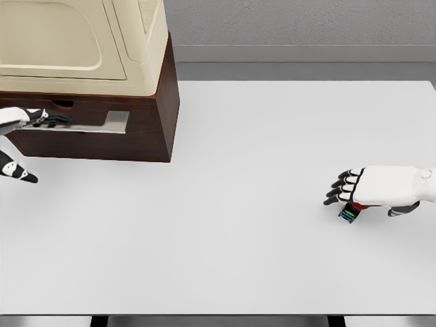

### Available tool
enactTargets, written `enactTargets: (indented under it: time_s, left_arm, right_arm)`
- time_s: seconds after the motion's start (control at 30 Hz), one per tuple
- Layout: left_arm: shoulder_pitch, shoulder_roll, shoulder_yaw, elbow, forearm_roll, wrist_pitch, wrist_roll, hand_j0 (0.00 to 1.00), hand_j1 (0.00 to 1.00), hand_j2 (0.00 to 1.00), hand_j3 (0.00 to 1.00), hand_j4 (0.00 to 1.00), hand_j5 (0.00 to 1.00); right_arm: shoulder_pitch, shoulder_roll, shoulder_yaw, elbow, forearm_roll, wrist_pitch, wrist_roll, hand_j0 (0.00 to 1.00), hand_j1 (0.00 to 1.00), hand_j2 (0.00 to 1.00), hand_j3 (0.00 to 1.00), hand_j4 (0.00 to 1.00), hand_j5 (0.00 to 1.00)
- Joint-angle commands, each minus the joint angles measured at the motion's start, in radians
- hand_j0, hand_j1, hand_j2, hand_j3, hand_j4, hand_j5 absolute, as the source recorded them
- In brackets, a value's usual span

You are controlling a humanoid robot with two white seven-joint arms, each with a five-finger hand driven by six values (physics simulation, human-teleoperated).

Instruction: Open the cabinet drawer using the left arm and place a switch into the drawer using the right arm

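Observation:
The cabinet point(153, 102) stands at the back left, with a cream upper part on a dark brown base. Its drawer handle point(88, 127) shows as a thin grey strip along the base. My left hand point(42, 119) comes in at the left edge. Its dark fingers point(58, 118) lie against the strip's left end, and the thumb point(20, 174) is spread well below, so it is open. The switch point(349, 214), small and dark with coloured stripes, lies on the table at the right. My right hand point(344, 188) is over it, palm down and open, hiding most of it.
The white table point(231, 170) runs to a front edge near the bottom of the picture. A grey wall and floor strip lie behind it. The cabinet's right side wall faces the table's middle.

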Motion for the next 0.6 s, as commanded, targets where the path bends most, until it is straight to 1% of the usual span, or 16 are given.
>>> enactTargets:
  time_s: [0.0,0.1,0.23,0.37,0.53,0.57]
  left_arm:
    - [0.001,0.02,-0.008,0.0,-0.01,-0.028,-0.034,1.0,1.0,1.0,1.0,1.0,1.0]
    - [0.006,0.024,-0.01,-0.001,-0.01,-0.051,-0.071,1.0,1.0,1.0,1.0,1.0,1.0]
    - [0.009,0.056,-0.033,-0.011,-0.009,-0.102,-0.092,1.0,1.0,1.0,1.0,1.0,1.0]
    - [0.009,0.067,-0.033,-0.015,-0.007,-0.119,-0.118,1.0,1.0,1.0,1.0,1.0,1.0]
    - [0.009,0.072,-0.033,-0.03,-0.006,-0.12,-0.123,1.0,1.0,1.0,1.0,1.0,1.0]
    - [0.009,0.072,-0.033,-0.03,-0.004,-0.128,-0.123,1.0,1.0,1.0,1.0,1.0,1.0]
  right_arm:
    - [0.0,-0.001,0.0,0.0,-0.002,0.002,0.0,1.0,1.0,1.0,1.0,1.0,1.0]
    - [0.0,-0.001,-0.002,0.0,-0.002,0.002,0.0,1.0,1.0,1.0,1.0,1.0,1.0]
    - [0.0,-0.001,-0.002,-0.002,-0.002,0.002,0.0,1.0,1.0,1.0,1.0,1.0,1.0]
    - [0.0,-0.001,-0.002,-0.002,-0.002,0.002,0.0,0.99,0.99,0.99,0.99,0.99,0.99]
    - [0.0,-0.001,-0.002,-0.002,-0.002,0.002,0.0,0.99,0.99,0.99,0.99,0.99,0.99]
    - [0.0,-0.001,-0.002,-0.002,-0.002,0.002,0.0,0.97,0.97,0.97,0.97,0.97,0.97]
